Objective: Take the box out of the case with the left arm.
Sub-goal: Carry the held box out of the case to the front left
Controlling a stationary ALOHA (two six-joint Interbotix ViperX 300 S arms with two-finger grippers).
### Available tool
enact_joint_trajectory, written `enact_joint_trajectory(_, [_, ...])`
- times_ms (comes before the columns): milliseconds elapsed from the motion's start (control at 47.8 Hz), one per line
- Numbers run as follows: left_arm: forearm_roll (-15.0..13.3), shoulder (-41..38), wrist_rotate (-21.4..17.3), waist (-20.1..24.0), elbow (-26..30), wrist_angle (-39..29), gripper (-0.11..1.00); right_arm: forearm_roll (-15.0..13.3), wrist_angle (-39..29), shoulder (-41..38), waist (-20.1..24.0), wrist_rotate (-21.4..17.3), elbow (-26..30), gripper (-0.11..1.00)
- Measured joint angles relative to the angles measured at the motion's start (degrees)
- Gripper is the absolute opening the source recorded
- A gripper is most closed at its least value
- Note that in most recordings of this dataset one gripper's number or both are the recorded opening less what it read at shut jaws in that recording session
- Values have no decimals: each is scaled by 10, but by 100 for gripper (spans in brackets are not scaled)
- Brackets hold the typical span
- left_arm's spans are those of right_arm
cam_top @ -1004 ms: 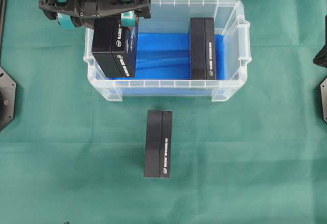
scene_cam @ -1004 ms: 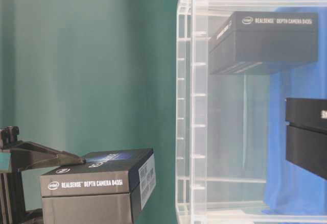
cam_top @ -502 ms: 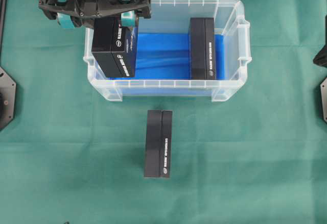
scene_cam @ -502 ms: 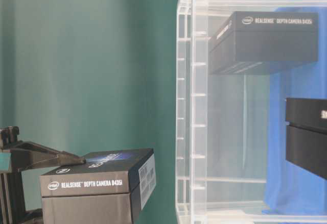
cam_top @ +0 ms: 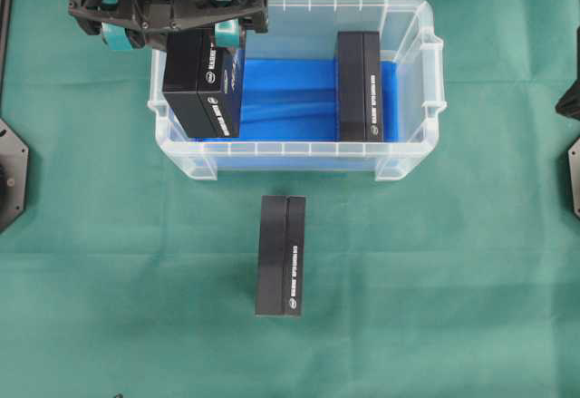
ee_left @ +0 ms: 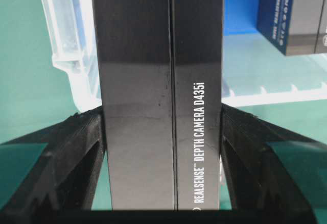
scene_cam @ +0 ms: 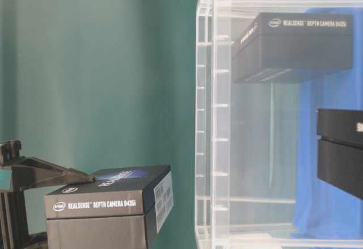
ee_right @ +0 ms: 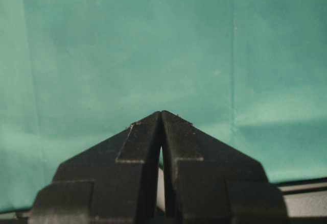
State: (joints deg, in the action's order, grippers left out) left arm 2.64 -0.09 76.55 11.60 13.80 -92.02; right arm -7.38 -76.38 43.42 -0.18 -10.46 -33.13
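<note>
The left gripper (ee_left: 162,132) is clamping the box (ee_left: 158,81) on its two long faces; the fingers (ee_left: 66,152) are pressing flat against it on both sides, with no gap showing in the wrist view. The box is hanging from the fingers, raised above the case (cam_top: 412,72) at its left end; overhead, it is overlapping the left rim, partly over the blue floor and still within the case outline. So the lift is looking done, but the box is not yet clear of the case outline. Judged remaining: carrying it outward over the cloth (cam_top: 435,271), lowering, releasing. A second box (cam_top: 359,85) is lying in the case, well apart from the fingers; a third (cam_top: 279,255) is lying on the cloth. The right gripper (ee_right: 161,127) is resting with fingers together, holding nothing.
</note>
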Motion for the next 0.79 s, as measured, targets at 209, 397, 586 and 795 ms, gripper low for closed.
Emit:
enact_joint_trajectory(209, [0,0,18,-24,-1,-4,61,0,1,0,0,0,-1,3])
enact_joint_trajectory(397, [0,1,79,-87,-6,-11,61,0,1,0,0,0,0,3])
enact_joint_trajectory(586, [1,8,160,-165,-19,-12,61,0,1,-1,0,0,0,3])
enact_joint_trajectory(795, [0,10,258,-252,-23,-12,61,2,1,0,0,0,0,3])
